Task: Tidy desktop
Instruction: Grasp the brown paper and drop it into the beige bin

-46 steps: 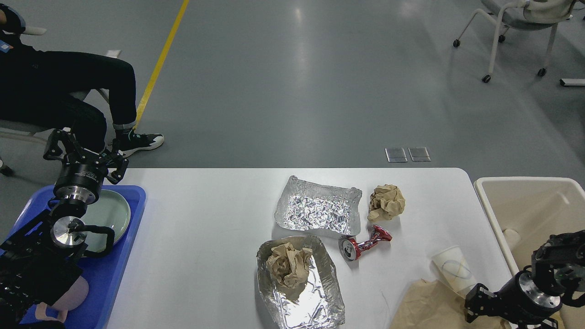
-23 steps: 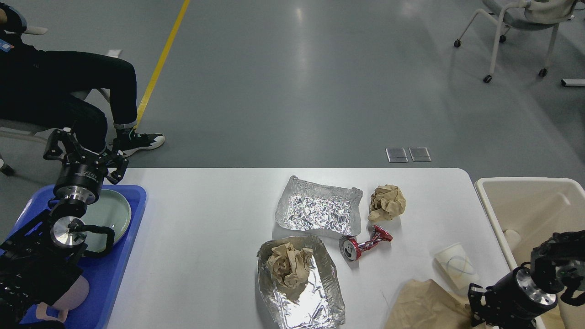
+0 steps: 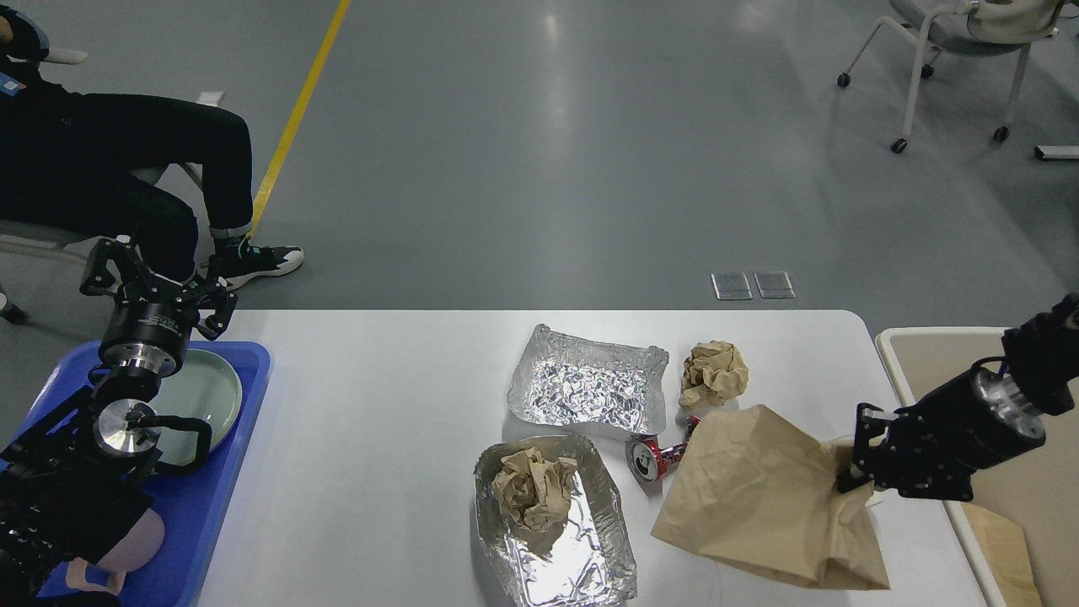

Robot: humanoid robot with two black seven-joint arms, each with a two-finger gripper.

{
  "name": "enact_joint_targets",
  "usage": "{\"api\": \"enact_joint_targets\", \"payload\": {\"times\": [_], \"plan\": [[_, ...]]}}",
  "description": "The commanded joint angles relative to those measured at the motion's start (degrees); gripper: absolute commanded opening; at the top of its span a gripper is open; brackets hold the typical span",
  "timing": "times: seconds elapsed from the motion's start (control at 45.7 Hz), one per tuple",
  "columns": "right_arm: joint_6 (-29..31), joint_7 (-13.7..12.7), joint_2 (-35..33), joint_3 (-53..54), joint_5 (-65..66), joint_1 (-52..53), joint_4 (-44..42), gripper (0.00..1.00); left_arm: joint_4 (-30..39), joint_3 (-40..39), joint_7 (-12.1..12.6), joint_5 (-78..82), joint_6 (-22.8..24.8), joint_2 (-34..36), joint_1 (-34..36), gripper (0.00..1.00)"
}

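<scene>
**Helper:** What do you see on your screen?

**Me:** I see the desktop (image 3: 379, 438). It is big and white, and it fills the middle and bottom of my view. My right gripper (image 3: 851, 459) is over its right side. It is pinched tight on a brown paper bag (image 3: 759, 506) at the bag's right edge. The bag hangs out to the left of the gripper, tilted, and I cannot tell if it touches the desktop.

**Helper:** What about your other claw?

**Me:** My left gripper (image 3: 156, 278) is up by the far left corner of the desktop, above a blue tray (image 3: 211, 506). Its fingers are spread wide apart and they hold nothing. A pale green plate (image 3: 202, 392) sits in the tray, just under my arm.

**Helper:** What else is on the desktop?

**Me:** Two foil trays. The far foil tray (image 3: 586, 389) has nothing in it. The near foil tray (image 3: 556, 523) has a paper wad (image 3: 531, 489) inside. A second brown paper ball (image 3: 714, 373) lies just right of the far foil tray. A squashed red can (image 3: 653, 455) lies just right of the trays, and the bag hides part of it.

**Helper:** And on the right?

**Me:** A beige bin (image 3: 919, 354) stands just beside the right edge of the desktop. My right arm reaches across it.
</scene>
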State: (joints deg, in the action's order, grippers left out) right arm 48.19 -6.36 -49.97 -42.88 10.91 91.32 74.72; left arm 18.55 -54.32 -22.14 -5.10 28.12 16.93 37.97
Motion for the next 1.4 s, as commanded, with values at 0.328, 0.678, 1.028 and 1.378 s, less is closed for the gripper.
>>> {"api": "enact_joint_targets", "payload": {"times": [0.328,0.678,1.028,1.378], "plan": [[5.8,-0.5,-11.6,6.8,0.2,20.3,-4.7,0.0,0.0,0.0,0.0,0.0,0.0,0.0,0.0,0.97],[-17.4,-0.5,-9.1,7.4,-0.9,-2.4,-23.5,0.0,0.0,0.0,0.0,0.0,0.0,0.0,0.0,0.97],[-43.5,-0.5,-5.3,6.8,-0.9,-24.4,-28.1,0.0,0.0,0.0,0.1,0.0,0.0,0.0,0.0,0.97],[-46.3,-0.4,7.2,6.5,-0.9,-37.4,-48.3,1.0,0.0,0.0,0.0,0.0,0.0,0.0,0.0,0.97]]}}
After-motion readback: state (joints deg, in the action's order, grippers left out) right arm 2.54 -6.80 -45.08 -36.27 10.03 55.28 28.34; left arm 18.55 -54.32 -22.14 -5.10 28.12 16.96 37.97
